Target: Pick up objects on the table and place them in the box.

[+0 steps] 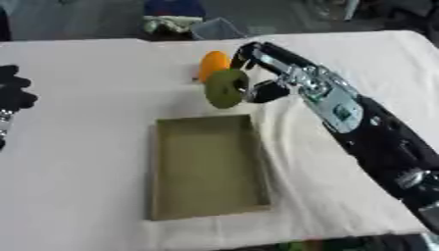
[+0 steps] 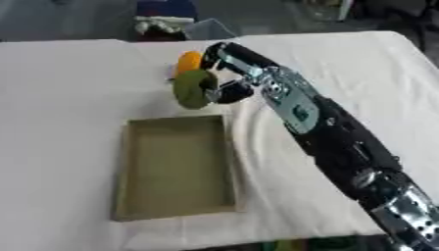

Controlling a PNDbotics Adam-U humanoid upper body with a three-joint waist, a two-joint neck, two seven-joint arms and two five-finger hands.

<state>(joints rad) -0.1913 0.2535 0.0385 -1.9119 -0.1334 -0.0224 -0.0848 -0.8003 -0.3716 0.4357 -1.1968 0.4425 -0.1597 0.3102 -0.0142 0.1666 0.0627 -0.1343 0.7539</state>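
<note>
The right hand [image 1: 257, 73] had its fingers and thumb curled around a round green thing [image 1: 226, 88], holding it up just past the far end of the open box [image 1: 206, 166]. An orange thing [image 1: 213, 64] lay on the white table [image 1: 85, 122] right behind the green one. The left hand [image 1: 13, 93] showed at the left edge, and I could not tell how its fingers were.
</note>
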